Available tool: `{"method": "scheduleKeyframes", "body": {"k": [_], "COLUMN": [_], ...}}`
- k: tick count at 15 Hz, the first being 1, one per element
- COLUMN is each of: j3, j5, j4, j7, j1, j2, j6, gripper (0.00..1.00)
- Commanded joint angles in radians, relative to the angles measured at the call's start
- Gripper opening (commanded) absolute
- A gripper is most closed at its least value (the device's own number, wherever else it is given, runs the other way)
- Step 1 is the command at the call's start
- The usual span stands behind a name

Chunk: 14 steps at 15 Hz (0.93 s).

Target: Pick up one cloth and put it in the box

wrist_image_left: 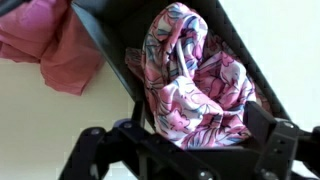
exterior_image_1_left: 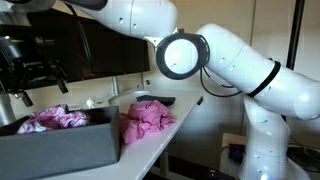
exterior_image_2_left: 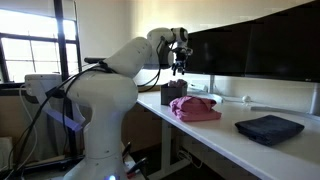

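The gripper hangs above the dark box, jaws spread wide and holding nothing. The patterned pink cloth lies crumpled inside the box; a plain pink cloth sits on the table just beside it

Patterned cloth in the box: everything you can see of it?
The patterned cloth is thin, soft-looking fabric, pink and white with darker outlines, possibly floral. It lies crumpled in a heap inside the dark grey box, its folds showing just above the rim. The plain pink cloth lies outside the box, apart from it. The gripper hangs above, open, not touching it.
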Motion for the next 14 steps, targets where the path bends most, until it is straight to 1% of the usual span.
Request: {"method": "scheduleKeyframes", "body": {"k": [1, 5, 8, 10, 14], "j3": [0.01, 0.011, 0.004, -0.015, -0.051], "j5": [-0.003, -0.005, -0.02, -0.051, -0.131], "j4": [0.0, -0.009, -0.013, -0.017, -0.015], "j7": [0.016, -0.015, -0.062, -0.098, -0.208], "j1": [-0.004, -0.018, -0.034, -0.039, -0.05], "j2": [-0.051, -0.095, -0.119, -0.137, -0.166], "j6": [-0.003, -0.023, -0.039, -0.06, -0.09], "gripper": [1.0, 1.0, 1.0, 1.0, 1.0]}}
